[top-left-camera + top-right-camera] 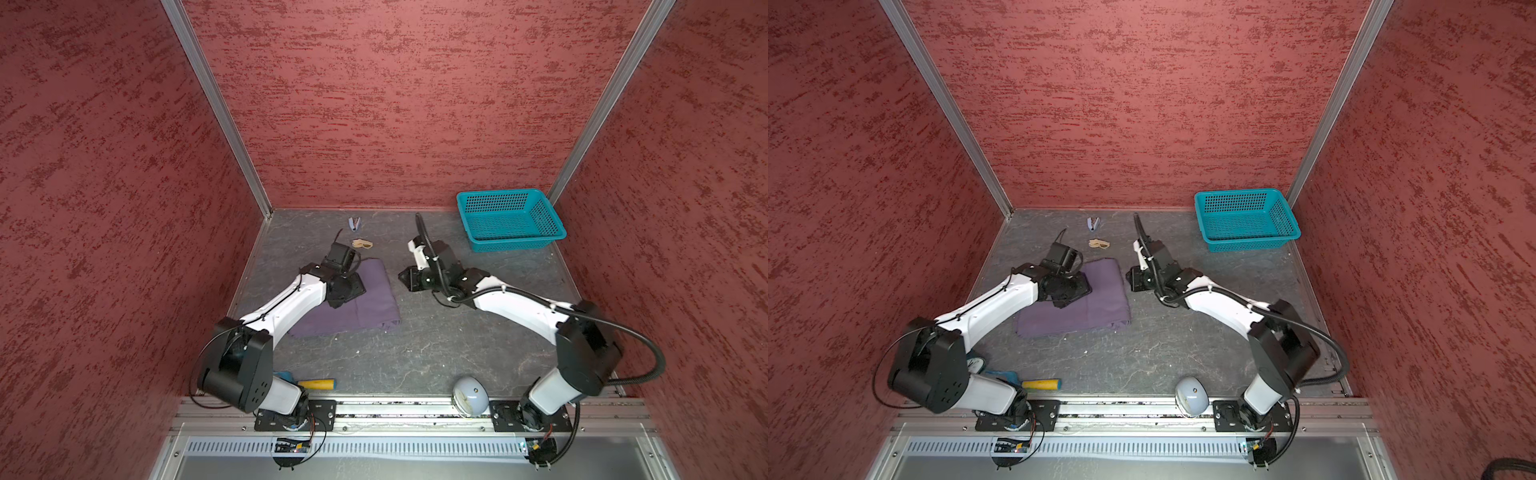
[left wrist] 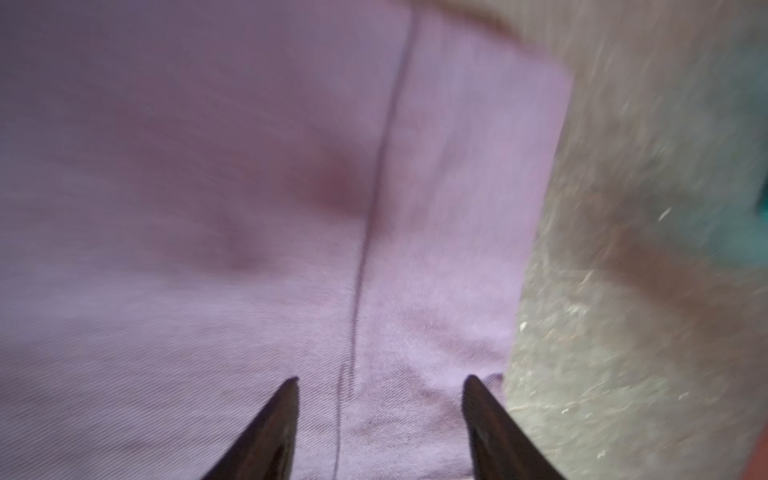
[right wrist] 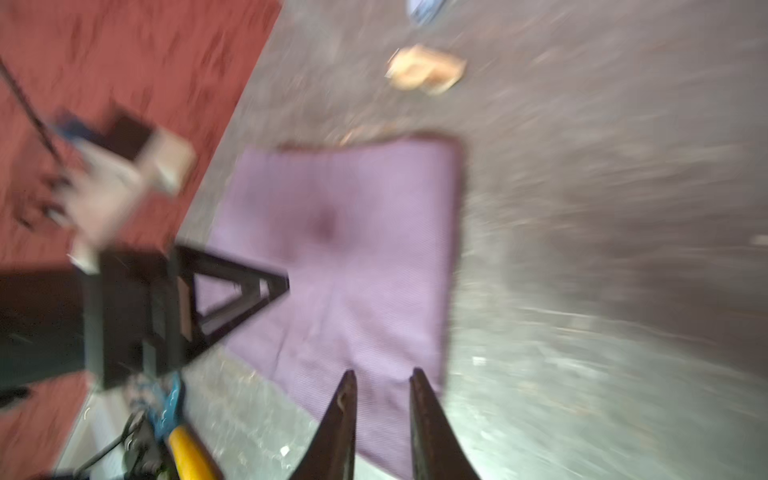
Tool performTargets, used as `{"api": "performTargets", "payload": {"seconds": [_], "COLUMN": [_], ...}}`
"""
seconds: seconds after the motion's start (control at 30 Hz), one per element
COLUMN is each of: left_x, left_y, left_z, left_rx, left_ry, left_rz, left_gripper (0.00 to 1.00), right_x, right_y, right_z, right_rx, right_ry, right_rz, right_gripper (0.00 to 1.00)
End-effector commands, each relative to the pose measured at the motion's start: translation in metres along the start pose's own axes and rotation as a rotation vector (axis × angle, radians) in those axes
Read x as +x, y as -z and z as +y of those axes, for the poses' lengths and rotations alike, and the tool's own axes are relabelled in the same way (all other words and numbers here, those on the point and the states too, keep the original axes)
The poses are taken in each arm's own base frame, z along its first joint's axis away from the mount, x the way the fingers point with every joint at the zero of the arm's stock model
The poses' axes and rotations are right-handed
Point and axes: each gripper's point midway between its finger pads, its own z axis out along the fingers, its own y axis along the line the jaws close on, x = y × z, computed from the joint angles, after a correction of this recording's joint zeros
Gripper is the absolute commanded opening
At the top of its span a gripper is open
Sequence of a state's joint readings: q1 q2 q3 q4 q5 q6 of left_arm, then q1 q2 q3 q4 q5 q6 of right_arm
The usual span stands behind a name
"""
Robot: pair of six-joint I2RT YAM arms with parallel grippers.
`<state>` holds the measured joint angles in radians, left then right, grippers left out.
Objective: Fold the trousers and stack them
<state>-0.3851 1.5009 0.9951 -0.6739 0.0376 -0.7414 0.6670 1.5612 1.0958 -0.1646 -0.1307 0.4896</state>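
The trousers [image 1: 374, 305] [image 1: 1106, 297] lie folded into a flat purple rectangle on the grey table, left of centre. My left gripper [image 1: 345, 292] [image 1: 1068, 291] hovers over their left part. In the left wrist view it [image 2: 380, 378] stands open, with the cloth [image 2: 249, 166] below and nothing between its fingers. My right gripper [image 1: 405, 279] [image 1: 1132, 279] sits just right of the trousers, clear of the cloth in both top views. In the right wrist view its jaws [image 3: 382, 372] stand a little apart and hold nothing, with the trousers [image 3: 353, 249] and the left gripper [image 3: 249, 291] beyond them.
A teal mesh basket [image 1: 511, 220] [image 1: 1246, 222] stands at the back right. A small tan object [image 1: 361, 244] and a small blue-white one [image 1: 354, 224] lie behind the trousers. A yellow-handled tool [image 1: 316, 384] and a grey dome [image 1: 469, 395] sit at the front edge. Red walls enclose three sides.
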Motion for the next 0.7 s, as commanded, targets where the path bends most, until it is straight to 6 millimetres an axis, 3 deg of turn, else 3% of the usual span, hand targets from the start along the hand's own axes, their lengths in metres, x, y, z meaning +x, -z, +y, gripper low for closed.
{"api": "performTargets", "payload": {"seconds": [0.0, 0.1, 0.27, 0.37, 0.67], "left_x": [0.023, 0.029, 0.008, -0.005, -0.049], "left_y": [-0.026, -0.043, -0.054, -0.052, -0.028], "left_z": [0.004, 0.017, 0.063, 0.094, 0.150], "left_rx": [-0.049, -0.085, -0.133, -0.180, -0.252], "left_ry": [0.028, 0.068, 0.179, 0.246, 0.364], "left_rz": [0.083, 0.113, 0.102, 0.097, 0.022], "left_gripper": [0.72, 0.76, 0.76, 0.76, 0.76], "right_x": [-0.013, -0.018, -0.011, -0.011, -0.012], "right_y": [0.028, 0.056, 0.077, 0.083, 0.078], "right_z": [-0.060, -0.080, -0.107, -0.117, -0.131], "right_rx": [0.205, 0.255, 0.330, 0.347, 0.356], "right_ry": [-0.057, -0.085, -0.121, -0.160, -0.202], "right_rz": [-0.115, -0.178, -0.192, -0.207, -0.197], "right_gripper": [0.32, 0.36, 0.37, 0.38, 0.38]}}
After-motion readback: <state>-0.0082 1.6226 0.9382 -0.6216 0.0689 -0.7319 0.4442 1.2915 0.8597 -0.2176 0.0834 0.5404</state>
